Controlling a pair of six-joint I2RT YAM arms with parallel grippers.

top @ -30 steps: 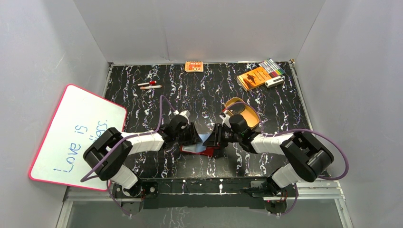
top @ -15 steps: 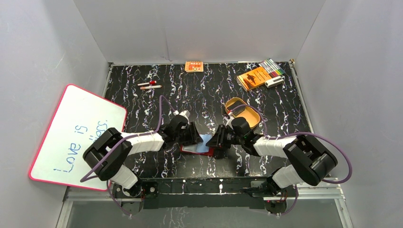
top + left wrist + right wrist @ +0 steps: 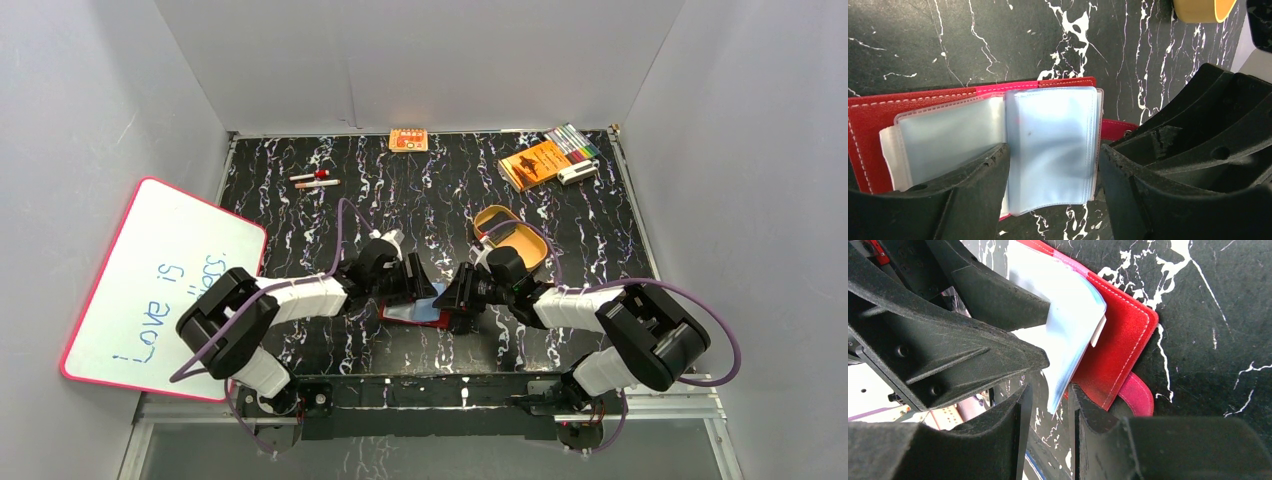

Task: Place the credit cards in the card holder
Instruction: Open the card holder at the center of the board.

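The red card holder (image 3: 420, 313) lies open on the black marbled table between my two grippers, its pale bluish clear sleeves (image 3: 1048, 130) fanned upward. My left gripper (image 3: 418, 287) stands open over it; in the left wrist view its fingers (image 3: 1053, 152) straddle the right-hand stack of sleeves without pinching it. My right gripper (image 3: 456, 300) sits at the holder's right edge by the snap tab (image 3: 1138, 395). Its jaws (image 3: 1049, 390) are open with a narrow gap, a sleeve corner hanging just into it. The credit cards lie in the tan tray; a small white edge (image 3: 1098, 331) pokes from the sleeves.
A tan oval tray (image 3: 512, 238) stands just behind the right gripper. At the back right are an orange booklet (image 3: 533, 163) and markers (image 3: 573, 140). A small orange box (image 3: 408, 140) is at the back middle, two pens (image 3: 313, 180) at the back left, and a whiteboard (image 3: 150, 280) at the left.
My left gripper's jaws have spread wider over the sleeves. My right gripper has shifted slightly nearer along the holder's right edge.
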